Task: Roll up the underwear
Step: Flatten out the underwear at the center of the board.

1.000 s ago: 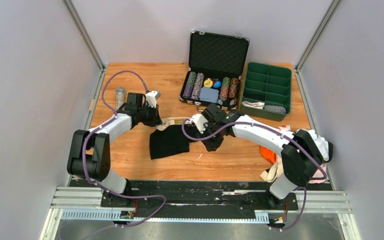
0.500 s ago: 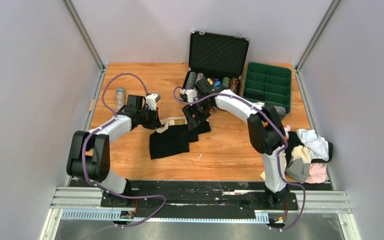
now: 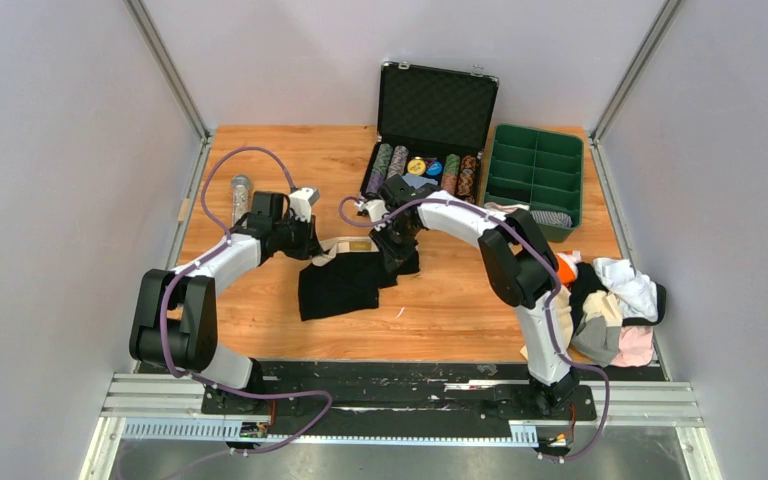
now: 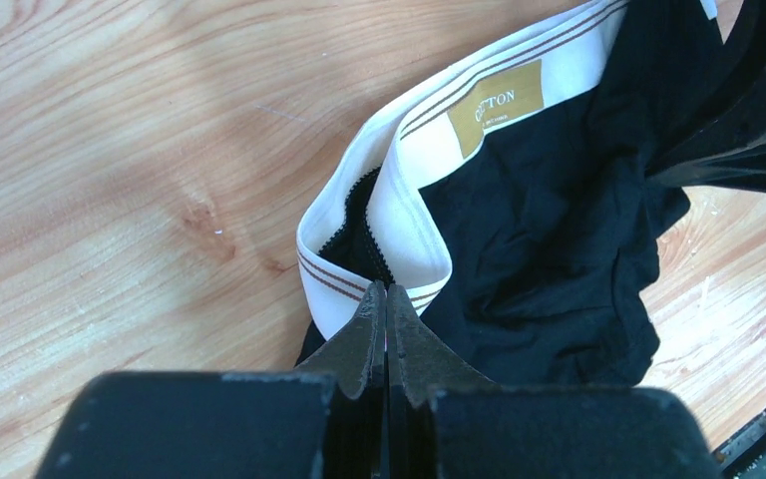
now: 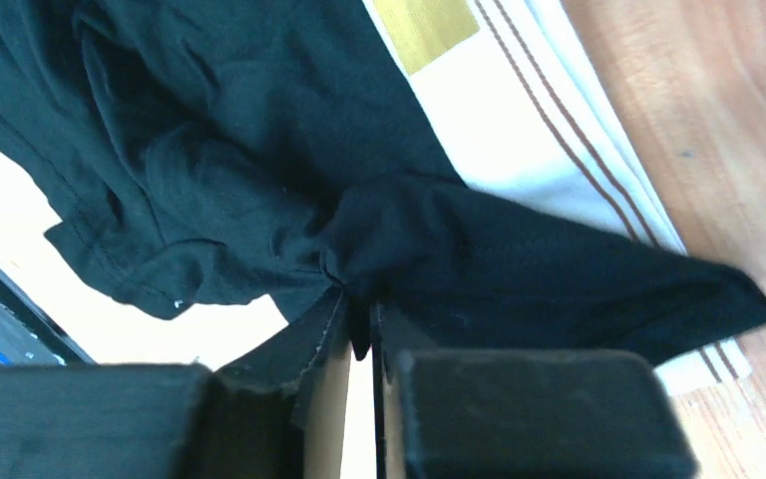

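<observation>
The black underwear (image 3: 338, 285) with a white waistband (image 3: 345, 243) lies on the wooden table between the arms. My left gripper (image 3: 312, 246) is shut on the left fold of the waistband; in the left wrist view its tips (image 4: 387, 291) pinch the white band (image 4: 409, 200) beside the black cloth (image 4: 559, 210). My right gripper (image 3: 396, 258) is closing on the underwear's right edge; in the right wrist view its jaws (image 5: 363, 311) close on a bunched fold of black cloth (image 5: 479, 249) over the waistband (image 5: 539, 160). A pile of other underwear (image 3: 615, 305) lies at the right.
An open poker chip case (image 3: 430, 135) stands at the back, close behind my right gripper. A green compartment tray (image 3: 535, 165) at the back right holds a striped roll (image 3: 550, 217) and a white one. A clear jar (image 3: 240, 192) stands at the left.
My right arm swung from the table's middle toward the back left, coming down on the black cloth's right edge. My left gripper has kept its hold and hardly moved.
</observation>
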Robot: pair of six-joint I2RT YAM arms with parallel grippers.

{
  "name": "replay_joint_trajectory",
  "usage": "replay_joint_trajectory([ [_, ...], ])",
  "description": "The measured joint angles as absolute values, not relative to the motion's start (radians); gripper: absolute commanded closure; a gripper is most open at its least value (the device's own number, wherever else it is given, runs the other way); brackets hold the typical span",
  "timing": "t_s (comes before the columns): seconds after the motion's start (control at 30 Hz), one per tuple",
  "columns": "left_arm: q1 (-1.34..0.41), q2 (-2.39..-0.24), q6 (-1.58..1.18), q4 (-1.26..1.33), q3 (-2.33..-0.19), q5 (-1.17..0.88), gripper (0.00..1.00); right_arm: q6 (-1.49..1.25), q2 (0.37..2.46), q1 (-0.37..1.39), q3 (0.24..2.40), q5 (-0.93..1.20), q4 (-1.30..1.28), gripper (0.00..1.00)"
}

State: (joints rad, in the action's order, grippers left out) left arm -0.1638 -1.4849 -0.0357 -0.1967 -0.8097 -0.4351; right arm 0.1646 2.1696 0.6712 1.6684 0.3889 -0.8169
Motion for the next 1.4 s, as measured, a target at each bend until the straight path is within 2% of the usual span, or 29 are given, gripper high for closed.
replay_joint_trajectory([
  [0.17, -0.164, -1.485, -0.036, -0.189, -0.805, -0.435, 1.0, 0.174, 2.135, 0.701, 1.624, 0.345, -0.811, 0.98],
  [0.3, -0.164, -1.485, -0.039, -0.183, -0.805, -0.432, 1.0, 0.197, 1.992, 0.756, 1.511, 0.249, -0.798, 0.93],
  [0.43, -0.164, -1.485, -0.044, -0.181, -0.805, -0.413, 1.0, 0.215, 1.717, 0.862, 1.295, 0.205, -0.776, 0.81],
  [0.57, -0.164, -1.485, -0.048, -0.183, -0.805, -0.401, 1.0, 0.21, 1.507, 0.918, 1.074, 0.308, -0.791, 0.6],
  [0.67, -0.164, -1.491, -0.049, -0.186, -0.805, -0.398, 1.0, 0.204, 1.541, 0.86, 1.009, 0.414, -0.835, 0.54],
  [0.77, -0.164, -1.503, -0.049, -0.193, -0.805, -0.398, 1.0, 0.205, 1.609, 0.788, 1.007, 0.485, -0.884, 0.43],
  [0.87, -0.164, -1.505, -0.049, -0.198, -0.805, -0.398, 1.0, 0.197, 1.617, 0.702, 1.04, 0.522, -0.929, 0.43],
  [1.0, -0.164, -1.501, -0.049, -0.201, -0.805, -0.399, 1.0, 0.156, 1.637, 0.516, 1.133, 0.543, -0.915, 0.49],
  [1.1, -0.164, -1.482, -0.048, -0.205, -0.798, -0.403, 1.0, 0.131, 1.692, 0.445, 1.163, 0.538, -0.891, 0.49],
  [1.4, -0.164, -1.45, -0.047, -0.214, -0.792, -0.409, 1.0, 0.027, 1.862, 0.553, 1.195, 0.511, -0.869, 0.52],
])
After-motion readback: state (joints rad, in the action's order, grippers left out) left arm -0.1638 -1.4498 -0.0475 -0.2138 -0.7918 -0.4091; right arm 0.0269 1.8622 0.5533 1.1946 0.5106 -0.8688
